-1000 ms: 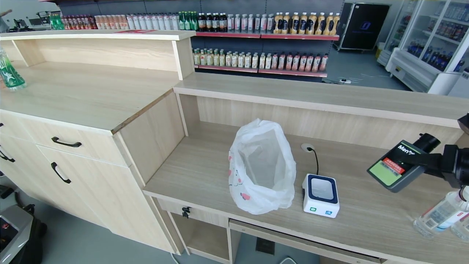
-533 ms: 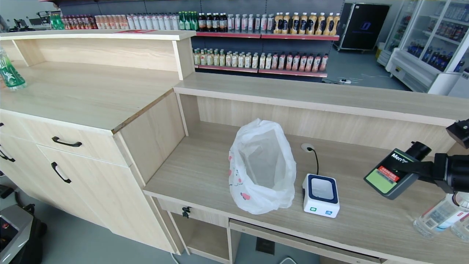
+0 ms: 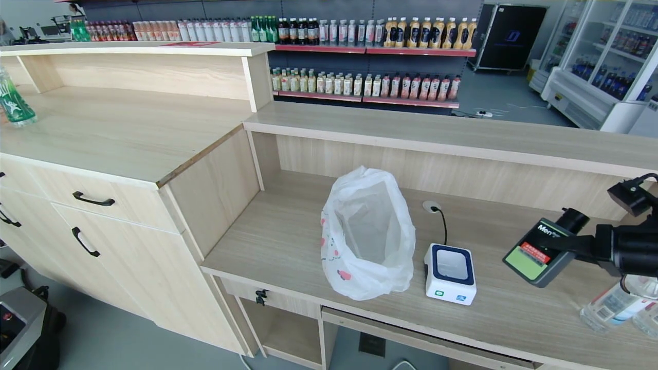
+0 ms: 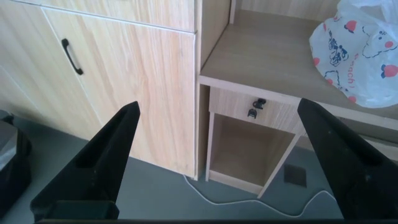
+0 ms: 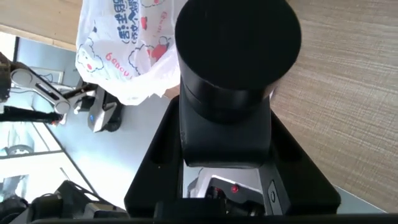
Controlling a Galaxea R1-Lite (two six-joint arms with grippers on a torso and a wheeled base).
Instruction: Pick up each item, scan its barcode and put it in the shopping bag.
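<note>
- The right claw (image 3: 568, 242) is clenched on a dark grey toiletry bottle (image 3: 534, 254) above the wooden bench (image 3: 288, 236).
- To its left stand the barcode scanner (image 3: 450, 272), then the open shopping bag (image 3: 367, 234).
- Clear bottles (image 3: 611, 303) stand close beside it.
- Drink shelves (image 3: 360, 51) line the shop far beyond.
- The left claw (image 4: 217, 112) hangs released over grey floor (image 4: 155, 193).

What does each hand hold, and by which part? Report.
The right hand grips the dark bottle by its upper body below the cap; left hand holds nothing.

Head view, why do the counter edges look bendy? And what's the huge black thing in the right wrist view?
Head view: the wide lens bows the counter edges. Right wrist view: that's the black cap of the bottle, close to the camera.
</note>
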